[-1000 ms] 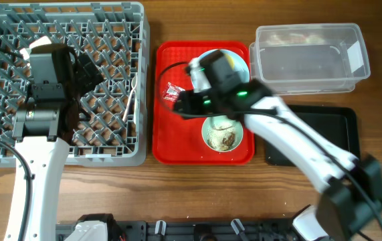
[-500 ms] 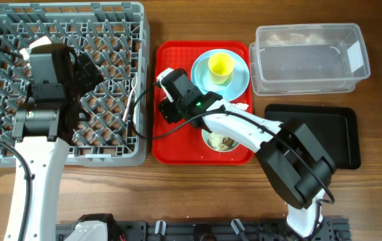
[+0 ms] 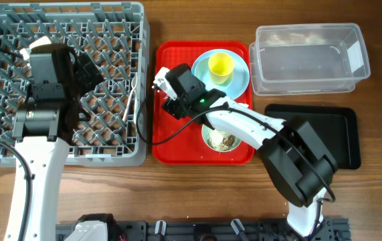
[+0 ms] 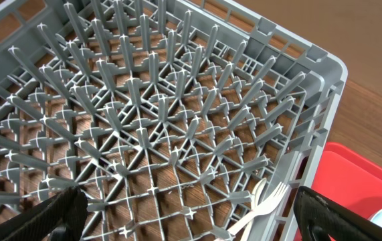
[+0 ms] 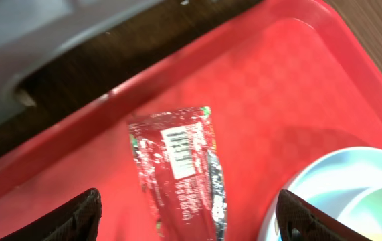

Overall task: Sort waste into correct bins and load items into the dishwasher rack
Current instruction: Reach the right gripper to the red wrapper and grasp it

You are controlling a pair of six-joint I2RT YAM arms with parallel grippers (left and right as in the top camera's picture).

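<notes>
The red foil wrapper [image 5: 180,171] lies flat on the red serving tray [image 5: 264,87]. My right gripper [image 5: 191,221] is open just above it, one finger on each side; in the overhead view the gripper [image 3: 170,90] hides the wrapper. The light blue plate [image 3: 239,80] carries the yellow cup [image 3: 221,65]. The mint-green bowl [image 3: 221,137] holds food scraps. The white fork and spoon [image 4: 261,204] lie in the grey dishwasher rack [image 3: 3,40]. My left gripper [image 4: 191,217] is open and empty above the rack.
The clear tub [image 3: 264,67] stands at the back right with a white label [image 3: 291,39] at its right end. The black tray [image 3: 324,134] lies in front of it. The red tray's raised rim [image 3: 156,127] runs beside the rack.
My right arm has swung left from above the plate to the tray's left side, low over the wrapper. The plate and cup are uncovered. The left arm has not moved.
</notes>
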